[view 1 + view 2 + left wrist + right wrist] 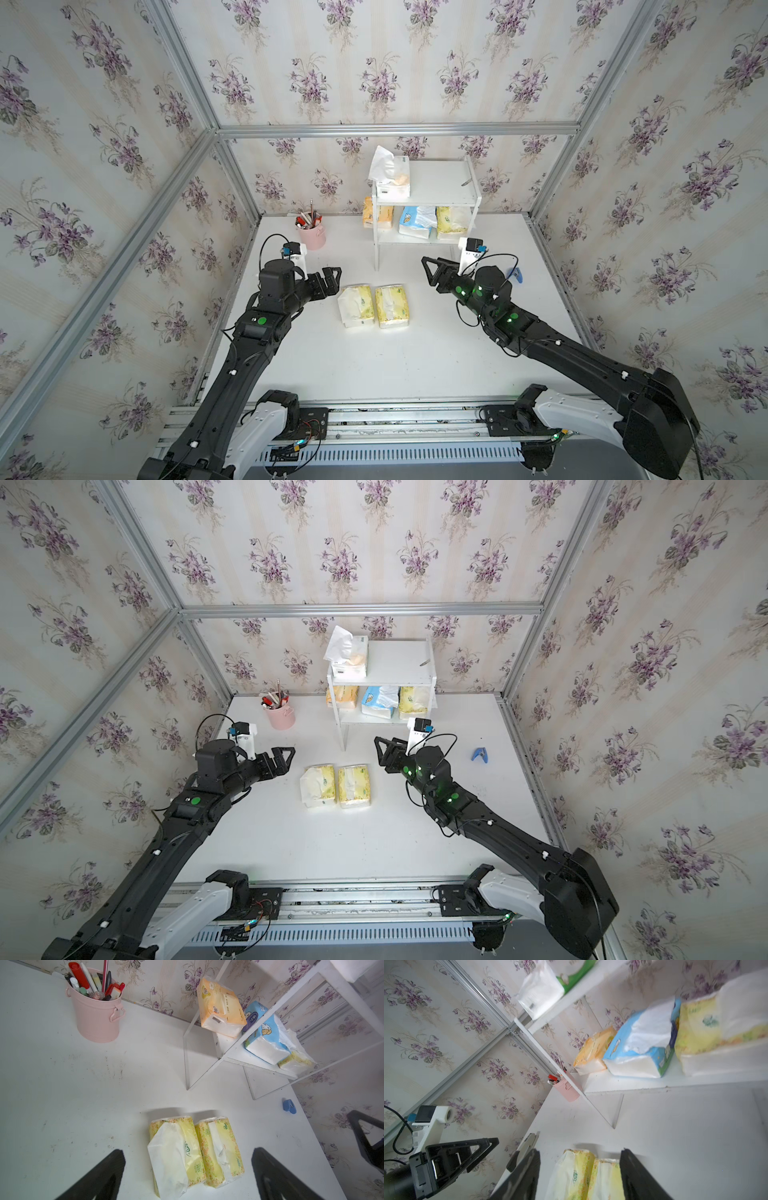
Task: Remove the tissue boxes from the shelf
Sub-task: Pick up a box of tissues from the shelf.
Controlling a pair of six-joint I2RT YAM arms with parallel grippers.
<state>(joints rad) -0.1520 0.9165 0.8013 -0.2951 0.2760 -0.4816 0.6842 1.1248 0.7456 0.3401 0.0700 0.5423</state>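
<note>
The right arm (pixel 590 365) and the left arm (pixel 249 345) reached in from the near edge of the table (pixel 374 365) toward its middle. The shelf (pixel 440 178) stood at the far edge, a little right of centre.

The left gripper (pixel 332 277) hung just left of the packs lying mid-table. Its jaws were spread as wide as they go and held nothing. The right gripper (pixel 430 270) hung to the right of those packs and apart from them. In the right wrist view its jaws were parted with an empty gap, so it gripped nothing either.

Two tissue packs were off the shelf. The left yellow pack (pixel 355 305) and the right yellow pack (pixel 392 305) lay flat and side by side, touching, in the middle of the table.

Four packs were on the shelf. The white pack (pixel 392 183), with a tissue pulled up from it, sat at the left end of the top board. On the lower board, from left to right, lay the orange pack (pixel 376 212), the light blue pack (pixel 415 222) and a third yellow pack (pixel 453 220).

The pink pen cup (pixel 312 237) stood near the far edge, left of the shelf. A small blue clip (pixel 480 754) lay toward the right edge.
</note>
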